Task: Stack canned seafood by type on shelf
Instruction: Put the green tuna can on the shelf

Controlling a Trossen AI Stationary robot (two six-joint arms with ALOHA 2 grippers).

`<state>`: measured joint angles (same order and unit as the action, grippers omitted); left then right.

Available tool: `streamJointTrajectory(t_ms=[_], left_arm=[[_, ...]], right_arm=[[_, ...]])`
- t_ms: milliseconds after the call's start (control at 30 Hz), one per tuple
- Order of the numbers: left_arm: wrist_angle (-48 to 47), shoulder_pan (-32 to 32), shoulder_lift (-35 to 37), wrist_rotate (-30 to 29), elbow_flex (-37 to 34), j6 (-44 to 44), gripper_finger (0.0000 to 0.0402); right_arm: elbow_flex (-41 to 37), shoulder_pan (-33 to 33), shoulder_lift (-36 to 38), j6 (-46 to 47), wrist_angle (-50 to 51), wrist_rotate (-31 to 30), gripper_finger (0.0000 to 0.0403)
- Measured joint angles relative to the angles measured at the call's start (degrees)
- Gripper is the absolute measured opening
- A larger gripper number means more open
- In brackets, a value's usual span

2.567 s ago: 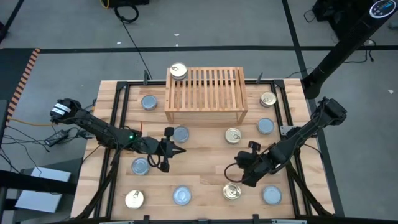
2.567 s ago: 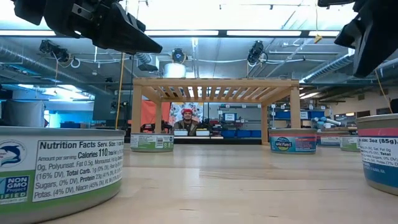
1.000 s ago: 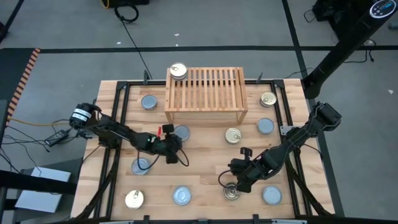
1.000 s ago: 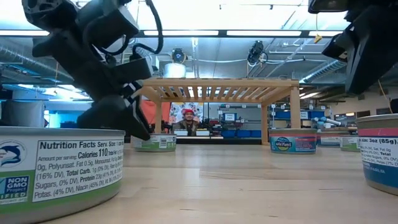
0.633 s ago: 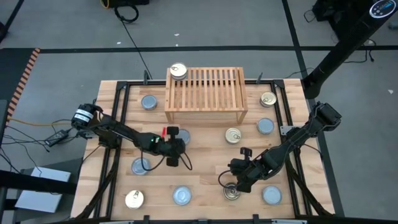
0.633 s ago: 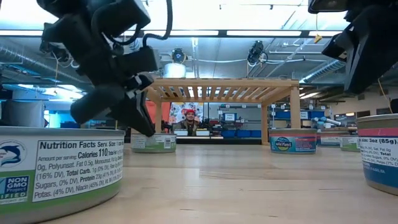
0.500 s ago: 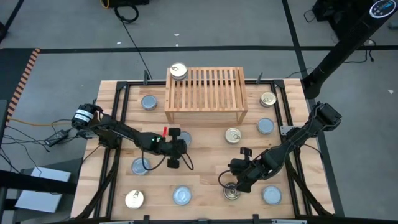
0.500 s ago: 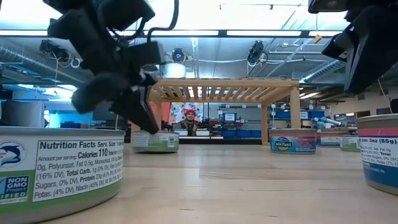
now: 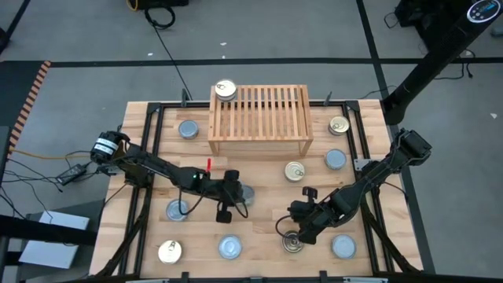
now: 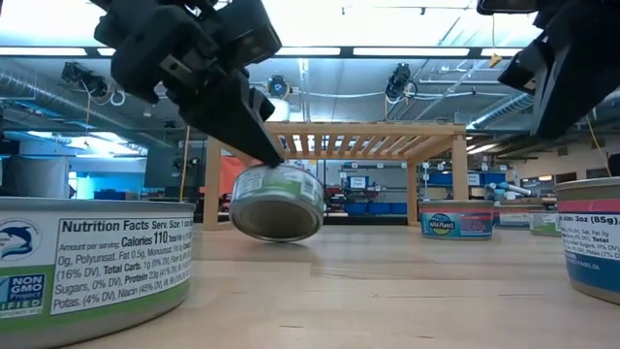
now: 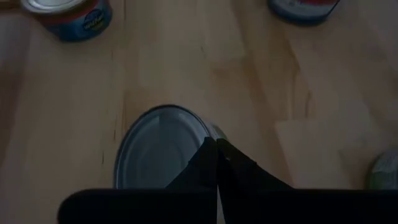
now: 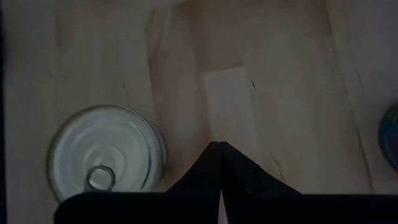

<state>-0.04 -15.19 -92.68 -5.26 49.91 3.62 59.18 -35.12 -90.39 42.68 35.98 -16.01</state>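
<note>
A light plank tabletop (image 9: 259, 200) carries a slatted wooden shelf (image 9: 259, 119) at its far middle. Silver-topped tins (image 9: 189, 129) and gold-topped tins (image 9: 295, 170) lie scattered around it. One gold-topped tin (image 9: 225, 90) sits on the shelf's corner.

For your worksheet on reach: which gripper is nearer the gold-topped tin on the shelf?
Left. The left gripper is below the shelf's near-left corner; the right gripper lies farther from the gold-topped tin.

Left gripper (image 9: 233, 196) has swung from the table's left half toward its centre, dropped low, and its fingers have come together. The silver-topped tin (image 9: 244, 193) formerly lying flat just before the shelf (image 9: 259, 118) now sits nearer the centre, tipped on edge against the fingertips (image 10: 269, 155).
</note>
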Motion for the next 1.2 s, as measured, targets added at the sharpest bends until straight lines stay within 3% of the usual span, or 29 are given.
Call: streamJointTrajectory(t_ms=[533, 933, 1200], left_arm=[[5.93, 1.35, -0.15, 4.48, 0.0, 7.59, 0.0], [6.62, 4.33, -1.55, 4.02, 0.02, 10.14, 0.0], [6.33, 5.08, -1.38, 4.57, 0.02, 10.11, 0.0]], right_arm=[[0.0, 0.86, 0.0, -4.77, -10.81, -5.51, 0.0025], [-0.02, 3.86, 0.0, 1.06, -11.68, -5.11, 0.0032], [-0.02, 4.58, 0.0, -0.62, -12.21, -4.07, 0.0044]])
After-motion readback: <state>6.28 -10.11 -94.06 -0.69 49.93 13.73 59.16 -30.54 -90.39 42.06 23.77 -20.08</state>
